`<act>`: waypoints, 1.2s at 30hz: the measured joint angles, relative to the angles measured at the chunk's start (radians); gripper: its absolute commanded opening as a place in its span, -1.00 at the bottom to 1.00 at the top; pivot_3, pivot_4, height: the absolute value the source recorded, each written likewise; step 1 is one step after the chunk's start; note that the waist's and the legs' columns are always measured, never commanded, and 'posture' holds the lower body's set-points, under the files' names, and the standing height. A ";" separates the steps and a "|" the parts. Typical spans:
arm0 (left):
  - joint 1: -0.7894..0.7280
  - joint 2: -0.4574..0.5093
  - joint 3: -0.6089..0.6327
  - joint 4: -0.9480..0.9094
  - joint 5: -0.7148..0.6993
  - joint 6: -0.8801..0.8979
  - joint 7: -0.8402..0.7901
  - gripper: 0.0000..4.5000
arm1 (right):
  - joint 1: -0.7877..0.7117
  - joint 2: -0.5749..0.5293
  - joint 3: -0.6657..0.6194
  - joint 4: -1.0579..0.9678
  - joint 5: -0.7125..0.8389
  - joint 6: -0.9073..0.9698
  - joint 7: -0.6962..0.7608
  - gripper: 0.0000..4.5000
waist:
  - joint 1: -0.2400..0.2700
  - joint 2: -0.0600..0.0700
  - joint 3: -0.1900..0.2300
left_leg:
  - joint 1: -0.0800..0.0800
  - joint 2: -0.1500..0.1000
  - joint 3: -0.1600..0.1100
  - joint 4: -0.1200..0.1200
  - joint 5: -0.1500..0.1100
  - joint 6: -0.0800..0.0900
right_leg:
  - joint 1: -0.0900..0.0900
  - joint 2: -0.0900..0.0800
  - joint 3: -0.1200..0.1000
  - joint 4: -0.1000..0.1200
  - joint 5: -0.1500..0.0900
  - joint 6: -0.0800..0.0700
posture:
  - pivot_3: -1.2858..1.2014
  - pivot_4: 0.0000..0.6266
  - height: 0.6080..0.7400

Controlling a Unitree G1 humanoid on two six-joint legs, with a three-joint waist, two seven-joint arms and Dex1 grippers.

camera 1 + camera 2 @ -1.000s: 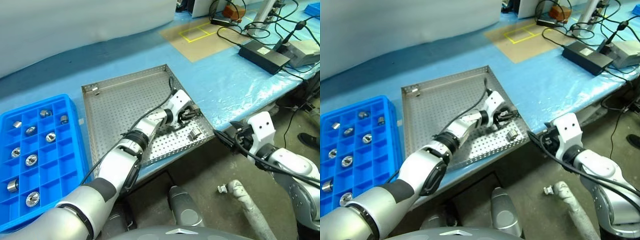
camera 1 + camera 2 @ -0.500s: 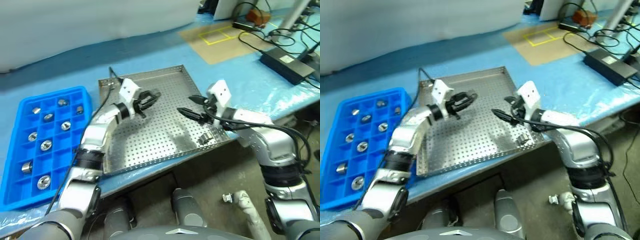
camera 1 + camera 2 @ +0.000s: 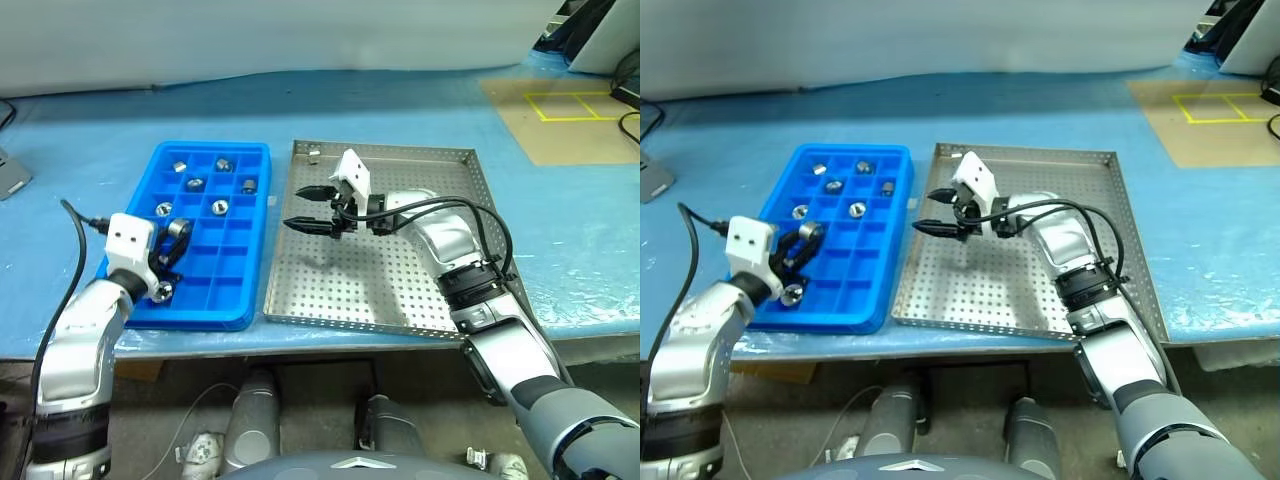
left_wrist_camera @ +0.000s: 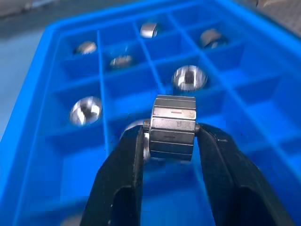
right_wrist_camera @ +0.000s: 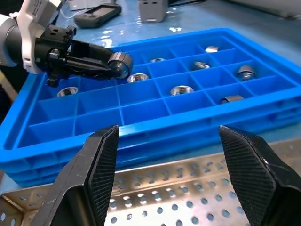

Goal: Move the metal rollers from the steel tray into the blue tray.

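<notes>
Black fingers (image 4: 123,165) of the left gripper (image 4: 171,134) are clamped on a metal roller (image 4: 172,127), which is pinched across its two flat ends and held clear above the blue tray (image 3: 245,300), over the tray's near left part. Seven more metal rollers (image 3: 217,207) are seen lying singly in the grid compartments of the blue tray, most of them in its far half and one (image 3: 162,291) in a compartment by its near left corner, just below the held piece. From the left wrist view, another roller (image 4: 188,77) is seen standing in the compartment just beyond the held one.

Beside the blue tray, touching or nearly touching its right long edge, the steel tray (image 3: 470,300) is set on the blue-covered bench. The right gripper (image 3: 310,207) is held above the steel tray's left part, pointed toward the blue tray, with its two fingers (image 5: 94,174) spread wide apart and nothing between them. One small metal piece (image 3: 313,151) is seen in the steel tray's far left corner, well apart from the blue tray's contents; whether it is a roller cannot be told.
</notes>
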 measured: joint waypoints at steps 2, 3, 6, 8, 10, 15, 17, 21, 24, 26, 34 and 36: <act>0.032 -0.001 -0.001 -0.022 -0.007 -0.001 0.006 -0.39 | -0.007 0.007 0.000 0.020 -0.013 -0.013 0.011 0.58 | 0.007 0.000 0.000 | 0.000 0.003 0.000 -0.002 0.004 -0.003 | 0.000 0.000 -0.003 0.001 0.000 0.000 | 0.25 -0.52 1.00; 0.034 -0.001 -0.002 -0.027 -0.007 -0.001 0.008 -0.39 | -0.007 0.010 0.000 0.023 -0.015 -0.018 0.015 0.58 | 0.009 0.000 0.000 | 0.001 0.004 0.000 -0.004 0.006 -0.004 | 0.001 0.000 -0.005 0.002 0.000 0.000 | 0.25 -0.52 1.00; 0.034 -0.001 -0.008 -0.026 -0.010 -0.005 0.010 -0.39 | -0.007 0.016 0.000 0.024 -0.029 -0.029 0.026 0.58 | 0.008 0.000 0.000 | 0.003 0.006 0.000 -0.012 0.014 -0.009 | 0.000 0.001 -0.006 0.003 0.001 0.002 | 0.25 -0.52 1.00; 0.030 0.000 -0.015 -0.017 -0.010 -0.013 0.007 -0.39 | -0.007 0.016 -0.003 0.024 -0.034 -0.030 0.027 0.58 | 0.008 0.000 0.000 | 0.006 0.006 -0.001 -0.017 0.018 -0.011 | -0.001 0.001 -0.007 0.005 0.001 0.002 | 0.23 -0.52 1.00; 0.015 0.002 -0.043 -0.013 -0.012 -0.013 -0.006 -0.39 | -0.006 0.017 -0.003 0.024 -0.037 -0.030 0.025 0.58 | 0.008 0.000 0.000 | 0.007 0.007 0.000 -0.020 0.020 -0.013 | -0.002 0.001 -0.008 0.007 0.001 0.002 | 0.23 -0.52 1.00; -0.024 0.016 -0.081 0.012 -0.040 0.000 -0.042 -0.39 | 0.029 0.013 -0.012 0.009 -0.045 -0.028 0.015 0.58 | 0.003 0.000 0.000 | 0.005 0.009 -0.001 -0.019 0.023 -0.015 | -0.005 0.005 -0.007 0.009 0.001 0.002 | 0.18 -0.52 1.00; -0.026 0.038 -0.084 0.022 -0.045 -0.001 -0.056 -0.39 | 0.040 0.008 -0.015 0.006 -0.048 -0.023 0.006 0.58 | 0.002 0.000 0.000 | 0.005 0.010 -0.001 -0.019 0.023 -0.016 | -0.005 0.006 -0.007 0.009 0.001 0.002 | 0.17 -0.52 1.00; -0.040 0.059 -0.083 0.061 -0.057 -0.016 -0.076 -0.07 | 0.057 0.001 -0.022 -0.025 -0.049 -0.010 -0.008 0.58 | 0.003 0.000 0.000 | 0.006 0.015 -0.001 -0.019 0.025 -0.019 | -0.004 0.011 -0.007 0.011 0.001 0.002 | 0.15 -0.52 1.00; -0.050 0.073 -0.082 0.091 -0.067 -0.016 -0.088 0.36 | 0.067 -0.006 -0.023 -0.045 -0.049 -0.005 -0.021 0.58 | 0.001 0.000 -0.001 | 0.009 0.021 -0.001 -0.020 0.028 -0.024 | -0.004 0.017 -0.007 0.011 0.003 -0.001 | 0.15 -0.52 1.00; -0.052 0.079 -0.087 0.094 -0.066 -0.015 -0.093 0.48 | 0.075 -0.012 -0.025 -0.055 -0.049 0.002 -0.024 0.58 | 0.000 0.000 -0.001 | 0.011 0.022 0.000 -0.023 0.029 -0.026 | -0.004 0.019 -0.006 0.011 0.003 -0.002 | 0.14 -0.52 1.00; -0.160 0.076 -0.121 0.099 -0.095 0.010 -0.096 0.48 | 0.088 -0.028 -0.036 -0.089 -0.049 0.026 -0.037 0.58 | -0.003 0.000 -0.001 | 0.012 0.022 0.000 -0.024 0.032 -0.030 | -0.004 0.020 -0.005 0.011 0.003 -0.003 | 0.11 -0.52 1.00; -0.186 0.075 -0.130 0.087 -0.112 0.028 -0.096 0.48 | 0.088 -0.029 -0.049 -0.089 -0.049 0.026 -0.049 0.58 | -0.007 0.000 -0.001 | 0.012 0.022 0.001 -0.024 0.032 -0.030 | -0.005 0.020 -0.005 0.011 0.003 -0.003 | 0.10 -0.52 1.00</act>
